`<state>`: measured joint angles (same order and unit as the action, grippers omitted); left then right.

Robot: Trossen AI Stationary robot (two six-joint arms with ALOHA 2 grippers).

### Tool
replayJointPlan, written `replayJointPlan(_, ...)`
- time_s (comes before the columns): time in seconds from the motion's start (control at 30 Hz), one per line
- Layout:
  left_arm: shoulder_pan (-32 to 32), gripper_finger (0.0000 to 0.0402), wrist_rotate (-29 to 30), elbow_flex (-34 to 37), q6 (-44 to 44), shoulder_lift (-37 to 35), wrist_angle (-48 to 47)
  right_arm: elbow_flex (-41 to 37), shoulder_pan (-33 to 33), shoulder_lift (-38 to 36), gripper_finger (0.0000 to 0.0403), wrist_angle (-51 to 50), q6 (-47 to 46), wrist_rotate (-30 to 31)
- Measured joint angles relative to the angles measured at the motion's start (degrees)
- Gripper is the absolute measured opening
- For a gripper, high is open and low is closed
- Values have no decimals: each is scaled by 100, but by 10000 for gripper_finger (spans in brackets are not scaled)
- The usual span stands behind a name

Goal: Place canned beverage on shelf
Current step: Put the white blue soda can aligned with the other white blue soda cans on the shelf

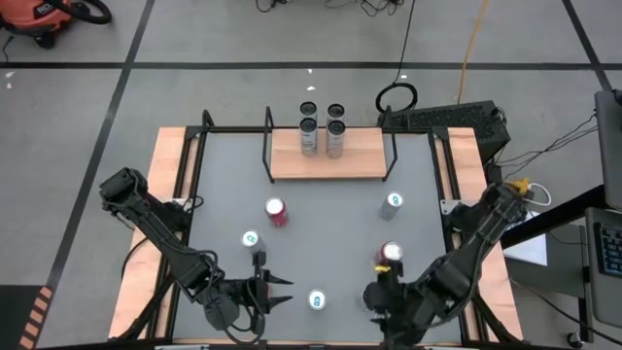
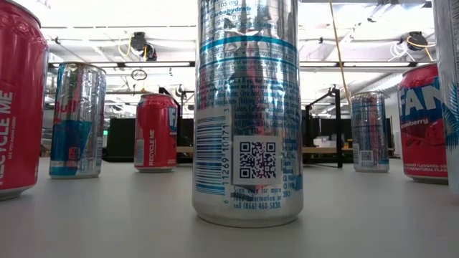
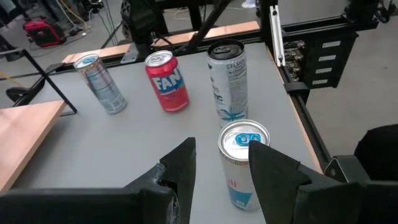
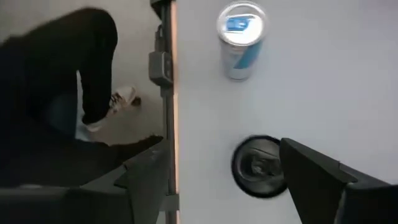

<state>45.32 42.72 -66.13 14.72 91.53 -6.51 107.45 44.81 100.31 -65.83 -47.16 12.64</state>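
Note:
The shelf (image 1: 330, 156), a light-wood board with black rod frames, stands at the table's far middle and carries several cans upright. A silver-and-blue can (image 1: 317, 300) stands upright near the front edge. My left gripper (image 1: 277, 292) is open and points at it from the table's left. In the left wrist view that can (image 3: 244, 162) shows just past the open fingertips, behind one finger, untouched as far as I can see. My right gripper (image 1: 384, 297) hangs open above a tall black-topped can (image 4: 261, 165), which stands free on the table (image 3: 228, 81).
More cans stand upright on the grey top: three red ones (image 1: 276, 212) (image 1: 391, 255) and two silver ones (image 1: 251, 240) (image 1: 392, 203). A large red can (image 2: 18, 100) shows at the low view's left edge. A person's leg and shoe (image 4: 93, 74) are beside the table's near edge.

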Motion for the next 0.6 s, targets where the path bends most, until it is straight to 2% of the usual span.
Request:
replayJointPlan(0.2, 2, 143, -17, 0, -4, 0, -1, 328, 41, 610, 268, -147, 301, -248)
replayJointPlan(0.37, -9, 143, -24, 0, 0, 0, 3, 340, -23, 671, 310, -663, -103, -631)
replayJointPlan(0.6, -31, 143, -20, 0, 2, 0, 5, 346, 33, 590, 372, -1079, 183, -95)
